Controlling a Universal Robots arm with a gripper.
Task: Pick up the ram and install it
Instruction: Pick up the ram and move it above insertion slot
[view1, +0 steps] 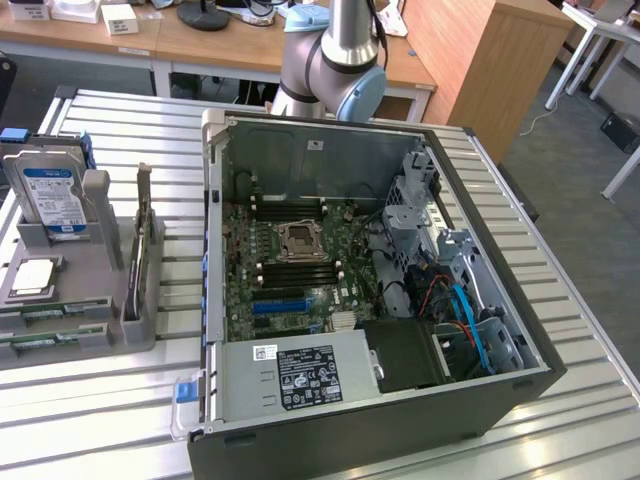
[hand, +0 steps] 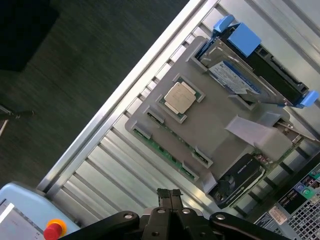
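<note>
Jaws pressed together, empty, hovering just off holder (hand: 220, 107) on ram side. Ram (hand: 167, 151) slotted along holder edge, near processor (hand: 180, 97). Slot likely fixes pose for clean pick. Not yet grasped.

It looks like a robot lab or workshop. An open computer case (view1: 380, 300) is laid on a ribbed metal table (view1: 130, 120). Computer parts are kept in a grey holder (view1: 85, 265). A robot arm (view1: 330, 65) is seen behind the case, and wooden desks (view1: 230, 45) are placed farther back.
</note>
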